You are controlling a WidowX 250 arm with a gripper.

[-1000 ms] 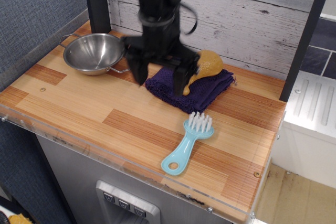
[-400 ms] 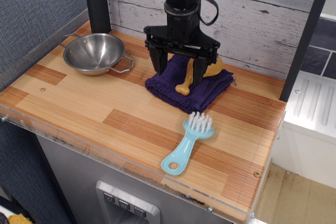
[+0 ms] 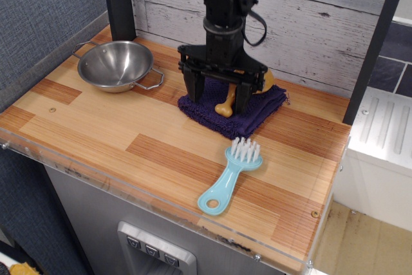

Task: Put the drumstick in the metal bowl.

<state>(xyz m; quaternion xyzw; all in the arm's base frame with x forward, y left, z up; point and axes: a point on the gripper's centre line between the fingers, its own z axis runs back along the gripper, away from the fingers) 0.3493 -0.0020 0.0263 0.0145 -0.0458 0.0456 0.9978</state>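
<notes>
Item: drumstick (image 3: 226,105) on the purple cloth (image 3: 257,115), long axis running 1-to-7 o'clock, bone tip between your gripper's (image 3: 217,98) spread, unclosed fingers (metal bowl (image 3: 117,66) at 9 o'clock).

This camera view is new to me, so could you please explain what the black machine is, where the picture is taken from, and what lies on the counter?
The picture looks down at a wooden counter from in front and above. The black machine is a robot arm; its gripper ends in two fingers, now spread open and lowered either side of the drumstick, a tan toy chicken leg. It lies on a folded purple cloth. Nothing is held yet, as far as I can tell. To the left stands the metal bowl, empty. Nearer the camera lies a light-blue brush.
</notes>
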